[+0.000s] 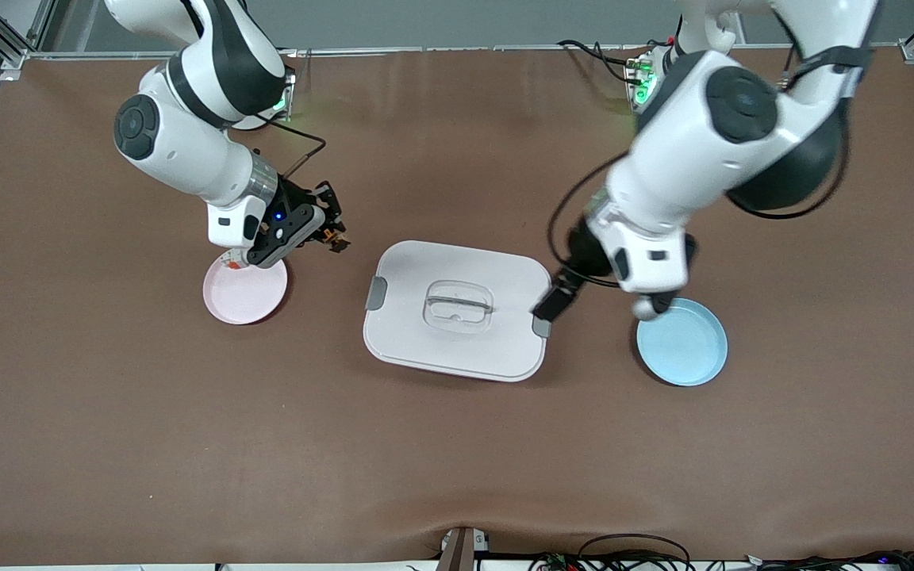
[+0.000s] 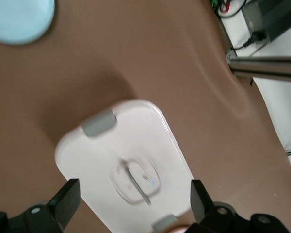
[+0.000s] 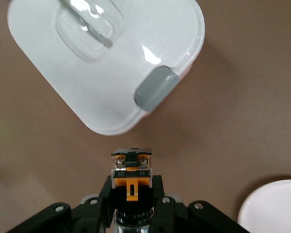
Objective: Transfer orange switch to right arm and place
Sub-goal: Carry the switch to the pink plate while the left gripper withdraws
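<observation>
Blue plate (image 1: 681, 342) sits to one side of the empty, open left gripper (image 2: 136, 196); right gripper (image 1: 332, 230) clamps the orange switch (image 3: 131, 171), handover done, placing left.

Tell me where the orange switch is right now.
The switch is clamped in the right gripper, in the air between the pink plate and the white lidded box, toward the right arm's end of the table.

Orange switch (image 3: 131, 170), tiny black blocky part with orange centre and two screw terminals, clamped in the right gripper's (image 3: 132, 194) closed fingers, up in the air over bare brown table (image 1: 457, 476), at ten o'clock from the white lidded container (image 1: 457, 317)
</observation>
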`<move>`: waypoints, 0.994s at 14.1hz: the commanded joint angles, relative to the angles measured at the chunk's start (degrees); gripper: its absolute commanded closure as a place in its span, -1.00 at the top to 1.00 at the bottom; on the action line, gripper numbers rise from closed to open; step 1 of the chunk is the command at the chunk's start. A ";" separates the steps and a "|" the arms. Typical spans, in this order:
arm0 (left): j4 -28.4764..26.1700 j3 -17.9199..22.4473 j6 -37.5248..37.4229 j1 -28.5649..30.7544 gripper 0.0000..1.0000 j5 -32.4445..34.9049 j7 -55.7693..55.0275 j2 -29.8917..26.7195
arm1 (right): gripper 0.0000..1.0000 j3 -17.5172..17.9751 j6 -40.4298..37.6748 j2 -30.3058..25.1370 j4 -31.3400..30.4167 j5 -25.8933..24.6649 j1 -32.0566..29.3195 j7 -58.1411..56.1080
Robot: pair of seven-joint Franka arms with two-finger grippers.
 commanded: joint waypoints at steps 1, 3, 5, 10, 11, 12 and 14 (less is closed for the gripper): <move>-1.25 -0.29 -5.07 4.46 1.00 5.23 14.35 -2.39 | -1.00 0.46 -1.42 -0.35 0.23 -7.14 -2.03 -10.15; -1.17 -0.38 -7.45 5.27 1.00 13.59 24.82 -3.44 | -1.00 0.46 -0.99 -0.26 -0.73 -8.21 -3.61 -18.06; -1.17 -0.21 -9.03 7.53 1.00 15.03 29.25 -4.41 | -1.00 0.46 -0.02 -0.09 -1.09 -9.61 -5.80 -28.16; -1.34 -0.47 -16.06 14.74 1.00 14.16 44.80 -7.83 | -1.00 0.55 9.71 2.20 -5.29 -9.89 -13.80 -59.98; -1.34 -0.82 -18.33 16.76 1.00 13.63 48.48 -8.19 | -1.00 0.64 11.48 2.20 -6.70 -9.89 -14.77 -63.24; -1.25 -1.00 -20.36 18.09 1.00 12.58 52.60 -8.89 | -1.00 0.64 12.46 2.20 -7.85 -9.89 -15.56 -65.19; -2.74 2.49 -21.08 16.97 1.00 9.86 57.90 -12.13 | -1.00 0.55 13.43 2.46 -9.61 -9.89 -16.71 -68.18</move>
